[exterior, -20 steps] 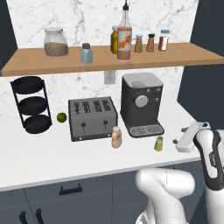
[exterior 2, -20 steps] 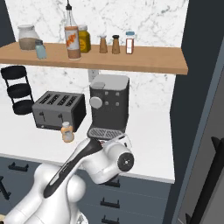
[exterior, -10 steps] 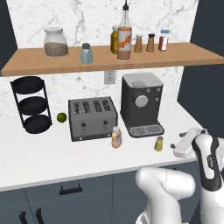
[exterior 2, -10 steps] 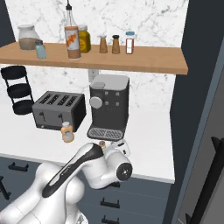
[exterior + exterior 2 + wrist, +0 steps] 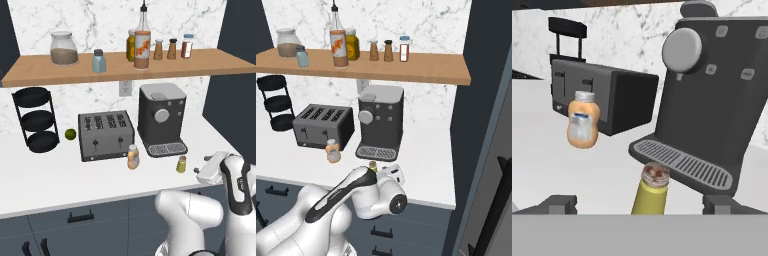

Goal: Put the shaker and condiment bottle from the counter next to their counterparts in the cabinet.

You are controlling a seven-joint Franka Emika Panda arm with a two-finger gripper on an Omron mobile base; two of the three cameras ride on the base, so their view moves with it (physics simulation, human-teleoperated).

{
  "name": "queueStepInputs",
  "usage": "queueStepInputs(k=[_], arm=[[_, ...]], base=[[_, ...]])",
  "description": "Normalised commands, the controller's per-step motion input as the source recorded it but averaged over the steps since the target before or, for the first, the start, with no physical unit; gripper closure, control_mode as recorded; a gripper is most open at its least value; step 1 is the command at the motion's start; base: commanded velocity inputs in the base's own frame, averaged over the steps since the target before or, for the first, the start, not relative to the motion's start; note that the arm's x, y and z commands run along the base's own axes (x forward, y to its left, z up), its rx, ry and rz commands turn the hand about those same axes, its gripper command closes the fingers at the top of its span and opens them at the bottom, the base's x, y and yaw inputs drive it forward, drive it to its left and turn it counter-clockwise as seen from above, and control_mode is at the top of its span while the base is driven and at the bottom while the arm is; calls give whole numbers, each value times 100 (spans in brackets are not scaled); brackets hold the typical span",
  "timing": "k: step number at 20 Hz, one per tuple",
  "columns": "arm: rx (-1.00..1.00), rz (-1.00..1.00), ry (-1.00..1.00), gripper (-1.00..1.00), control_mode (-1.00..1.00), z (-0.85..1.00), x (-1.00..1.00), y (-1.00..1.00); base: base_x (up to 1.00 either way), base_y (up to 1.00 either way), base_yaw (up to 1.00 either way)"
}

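1. Low at the counter [image 5: 45, 185] edge, the gripper [image 5: 639, 202] faces the shaker [image 5: 649, 192]; fingers [image 5: 559, 204] spread wide, shaker still ahead of them, no contact yet.
2. Hand view: bottle [image 5: 582, 125] stands left of the shaker, before the toaster [image 5: 609, 97].
3. Base views: counterparts, blue shaker [image 5: 99, 61] and spouted bottle [image 5: 142, 42], on the shelf [image 5: 125, 70].

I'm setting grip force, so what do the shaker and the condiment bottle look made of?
The shaker: smooth matte yellow-green body, probably plastic, under a speckled brown top of unclear material. The condiment bottle: opaque peach-orange with a soft sheen and rounded shoulders, likely squeezable plastic, with a pale label and whitish cap.
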Motion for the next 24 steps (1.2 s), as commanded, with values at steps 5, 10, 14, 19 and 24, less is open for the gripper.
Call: queueStepInputs(k=[5,10,14,19,24], arm=[[7,0,0,-100,-100,-12,4,0],[6,0,0,-100,-100,-8,1,0],[6,0,1,-100,-100,-3,9,0],[3,0,4,-100,-100,-18,11,0],[2,0,5,-100,-100,-25,20,0]], base=[[0,0,0],[0,0,0],[0,0,0],[0,0,0],[0,0,0]])
